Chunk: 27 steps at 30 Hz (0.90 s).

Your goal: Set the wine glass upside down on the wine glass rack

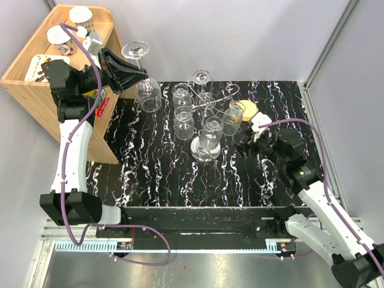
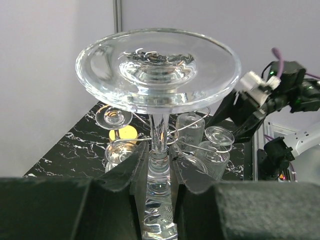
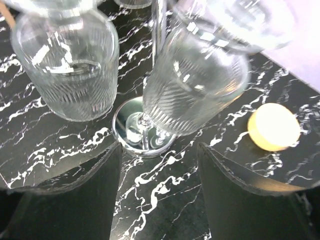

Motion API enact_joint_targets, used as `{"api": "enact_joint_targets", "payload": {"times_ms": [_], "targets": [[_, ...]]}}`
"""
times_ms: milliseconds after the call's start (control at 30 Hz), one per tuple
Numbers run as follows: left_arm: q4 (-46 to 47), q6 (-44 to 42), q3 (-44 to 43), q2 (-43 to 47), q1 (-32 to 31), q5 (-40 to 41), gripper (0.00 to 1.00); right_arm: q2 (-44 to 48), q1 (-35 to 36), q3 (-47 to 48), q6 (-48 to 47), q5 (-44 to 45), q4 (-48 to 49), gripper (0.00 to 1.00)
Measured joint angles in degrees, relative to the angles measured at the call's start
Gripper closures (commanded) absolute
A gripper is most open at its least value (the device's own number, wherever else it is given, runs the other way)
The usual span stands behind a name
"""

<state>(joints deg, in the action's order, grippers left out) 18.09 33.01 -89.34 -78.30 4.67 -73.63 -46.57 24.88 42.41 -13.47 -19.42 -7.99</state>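
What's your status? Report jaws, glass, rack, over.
Left gripper jaws shut on glass stem; glass left of rack, not hung. Right gripper jaws open, empty, by rack base. Rack crowded with hung glasses.

Wine glass (image 2: 155, 70) bowl cut off below — nearest hanging glass (image 3: 200, 85) blurred

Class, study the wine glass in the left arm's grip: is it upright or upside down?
Upside down: the wine glass has its round foot on top, stem running down between the left fingers.
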Motion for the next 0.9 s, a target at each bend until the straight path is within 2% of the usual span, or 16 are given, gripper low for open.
{"api": "enact_joint_targets", "payload": {"times_ms": [167,333,667,900], "targets": [[0.2,0.1,-0.6,-0.9,0.0,-0.1,1.00,3.3,0.0,7.5,-1.3,4.7,-9.2,0.33],[1.7,1.5,-0.7,-1.7,0.0,-0.1,1.00,1.9,-0.1,12.9,-2.2,9.0,-13.4,0.32],[5.3,4.8,-0.7,-3.1,0.0,-0.2,1.00,-9.7,-0.1,21.9,-2.1,11.0,-14.1,0.29],[8.6,6.7,-0.7,-3.5,0.0,-0.6,1.00,-11.8,-0.1,22.5,-1.8,10.8,-12.8,0.29]]}}
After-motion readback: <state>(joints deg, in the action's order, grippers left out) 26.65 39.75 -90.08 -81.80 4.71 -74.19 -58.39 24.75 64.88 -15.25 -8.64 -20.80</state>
